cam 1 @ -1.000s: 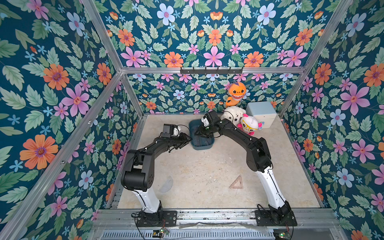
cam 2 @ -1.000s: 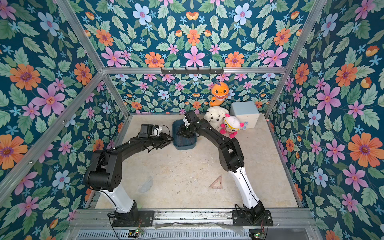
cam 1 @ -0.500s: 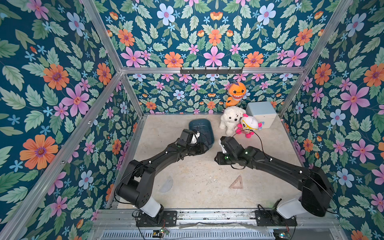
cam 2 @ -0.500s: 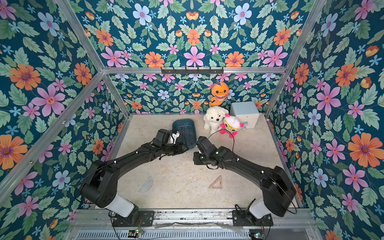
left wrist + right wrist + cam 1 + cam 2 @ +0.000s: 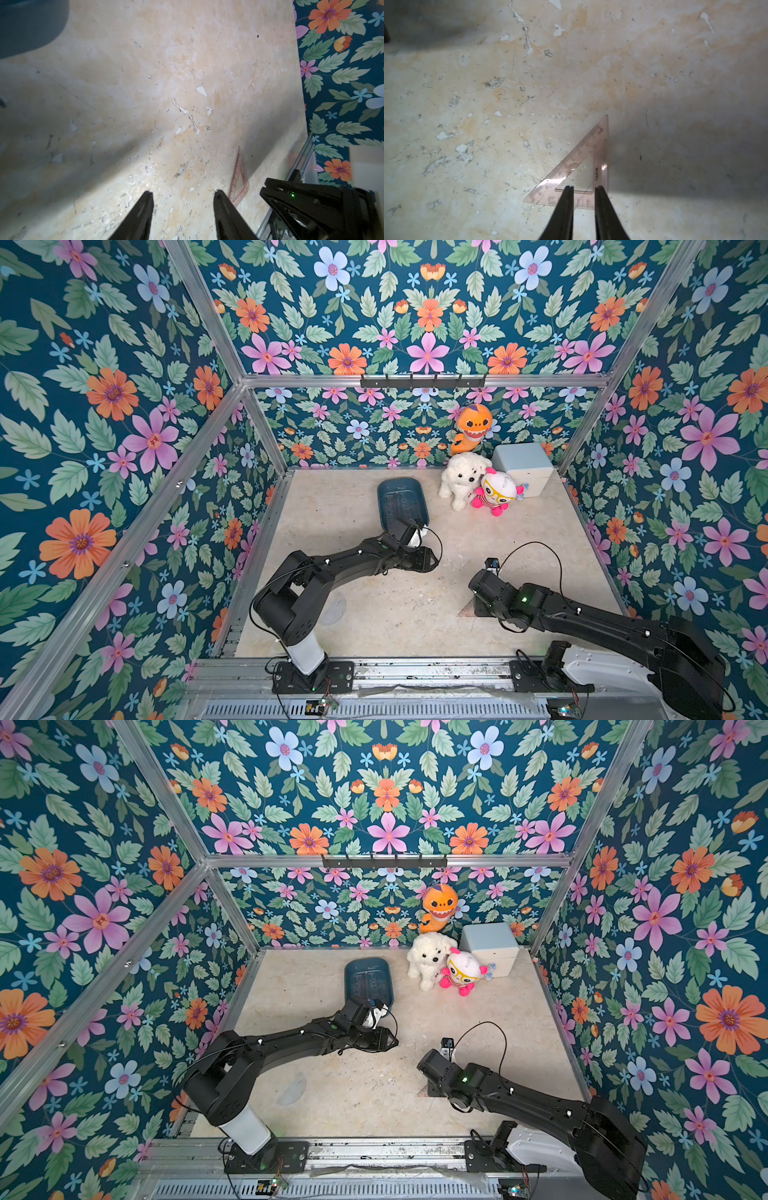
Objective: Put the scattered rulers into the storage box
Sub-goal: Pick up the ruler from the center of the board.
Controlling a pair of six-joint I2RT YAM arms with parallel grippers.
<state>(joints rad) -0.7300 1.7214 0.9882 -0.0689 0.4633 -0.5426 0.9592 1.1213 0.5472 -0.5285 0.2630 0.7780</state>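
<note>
The right claw [image 5: 584,188] has left the box [image 5: 402,502] (at the back of the floor [image 5: 415,605]) and now sits narrowly parted over the set square [image 5: 601,149] near the front rail [image 5: 415,670]. The left claw [image 5: 183,192], also withdrawn, hangs open and empty above bare floor. The protractor [image 5: 334,608] lies near the floor's left edge.

Very little is legible. In the right wrist view, the pinkish set square [image 5: 601,149] has printed scale ticks along its edges and what looks like a "0" near its sharp corner. A short line of characters runs along its straight side, too blurred to read. In the left wrist view, the markings on it [image 5: 239,166] are too small to make out
</note>
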